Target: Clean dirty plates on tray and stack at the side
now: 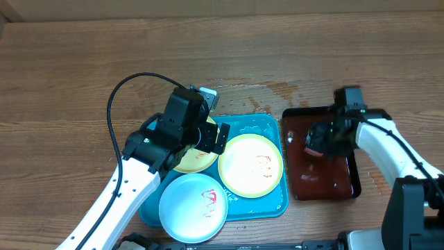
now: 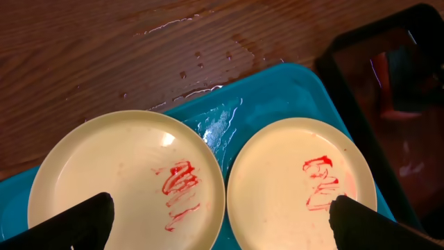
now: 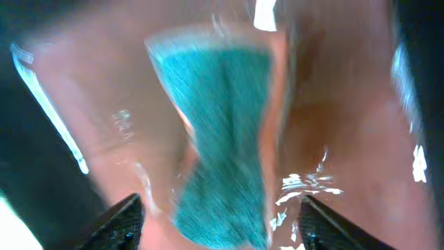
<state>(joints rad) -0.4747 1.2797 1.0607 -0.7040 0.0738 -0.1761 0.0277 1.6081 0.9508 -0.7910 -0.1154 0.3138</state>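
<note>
The turquoise tray point(image 1: 258, 127) holds three plates with red smears. One yellow-green plate point(image 1: 194, 160) lies partly under my left gripper point(image 1: 210, 137). A second yellow-green plate point(image 1: 251, 165) lies to its right, and a pale blue-white plate point(image 1: 193, 207) lies in front. In the left wrist view my left gripper point(image 2: 218, 226) is open and hovers above both yellow-green plates point(image 2: 125, 173) point(image 2: 295, 187). My right gripper point(image 1: 323, 139) is over the dark tray. In the blurred right wrist view its fingers point(image 3: 218, 222) are open on either side of a teal sponge point(image 3: 215, 125).
The smaller dark red-brown tray point(image 1: 322, 179) sits right of the turquoise tray, wet inside; it also shows in the left wrist view point(image 2: 347, 62). Water is spilled on the wooden table point(image 1: 270, 90) behind both trays. A black cable point(image 1: 121, 94) loops over the left arm.
</note>
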